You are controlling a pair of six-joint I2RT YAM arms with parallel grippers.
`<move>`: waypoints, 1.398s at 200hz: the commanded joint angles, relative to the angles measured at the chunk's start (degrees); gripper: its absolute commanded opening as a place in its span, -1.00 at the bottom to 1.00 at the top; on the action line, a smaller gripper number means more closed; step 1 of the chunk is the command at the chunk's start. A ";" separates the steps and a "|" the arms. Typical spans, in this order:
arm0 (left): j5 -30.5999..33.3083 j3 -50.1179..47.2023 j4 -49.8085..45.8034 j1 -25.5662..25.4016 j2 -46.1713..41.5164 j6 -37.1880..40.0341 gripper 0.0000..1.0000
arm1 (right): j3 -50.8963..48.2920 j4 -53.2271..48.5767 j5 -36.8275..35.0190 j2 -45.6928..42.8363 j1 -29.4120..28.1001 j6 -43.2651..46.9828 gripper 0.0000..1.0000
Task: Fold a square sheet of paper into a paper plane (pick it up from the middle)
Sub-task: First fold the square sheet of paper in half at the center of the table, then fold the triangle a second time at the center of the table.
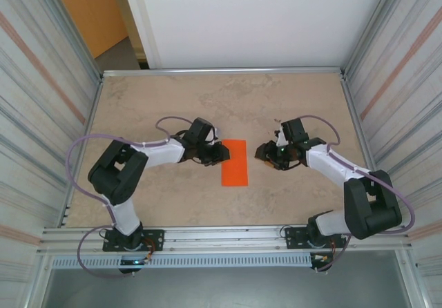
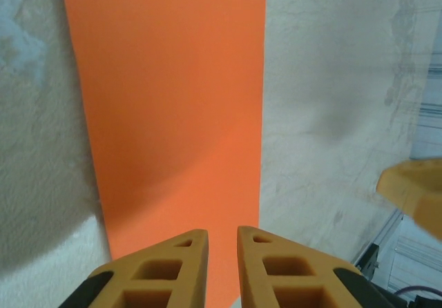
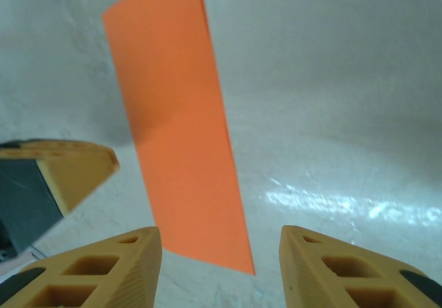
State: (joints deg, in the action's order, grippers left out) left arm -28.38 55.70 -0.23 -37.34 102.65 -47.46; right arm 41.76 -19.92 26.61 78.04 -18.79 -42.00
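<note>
Square sheet of paper (image 1: 235, 162), creased to a narrow strip, lies flat on desk (image 1: 173, 101) at frame centre; left end effector (image 1: 222, 152) at its left edge, jaws a slit apart, empty; right end effector (image 1: 262, 152) near its right side, jaws wide, empty; judged mid-fold, next needs a nose corner pinched and turned in.

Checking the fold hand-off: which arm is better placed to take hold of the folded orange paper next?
Probably left: the left gripper hangs over an edge of the folded orange paper, jaws narrowly apart. The right gripper, jaws wide, stands off it with bare table between.
</note>
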 commanded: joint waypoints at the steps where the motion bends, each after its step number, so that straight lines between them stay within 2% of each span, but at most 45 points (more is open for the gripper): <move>1: 1.18 2.24 -2.61 0.49 2.39 -0.55 -0.60 | -1.77 0.39 0.77 -1.36 -0.83 -3.26 -0.03; 46: -0.85 2.81 -2.72 2.52 5.54 -2.83 -0.60 | -5.32 4.83 2.92 0.53 -4.51 -5.65 -0.12; 96: -0.15 2.79 -7.49 2.66 8.14 -5.21 -0.61 | -7.46 7.79 5.09 2.38 -7.44 -7.99 -0.17; 169: -0.16 2.82 -8.97 2.68 8.77 -6.06 -0.62 | -7.39 10.78 5.81 6.12 -11.20 -9.33 -0.27; 231: -0.42 2.75 -9.09 2.64 8.71 -5.80 -0.62 | -7.49 9.91 4.08 6.90 -12.49 -8.80 -0.24; 279: -0.52 2.55 -8.75 2.64 8.62 -5.80 -0.62 | -7.21 13.23 5.99 7.83 -13.02 -9.39 -0.36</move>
State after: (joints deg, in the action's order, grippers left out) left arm -29.12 58.83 -4.01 -34.81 108.99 -52.82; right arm 34.48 -8.45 31.55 84.99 -31.29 -50.59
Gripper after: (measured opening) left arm 0.192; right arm 0.338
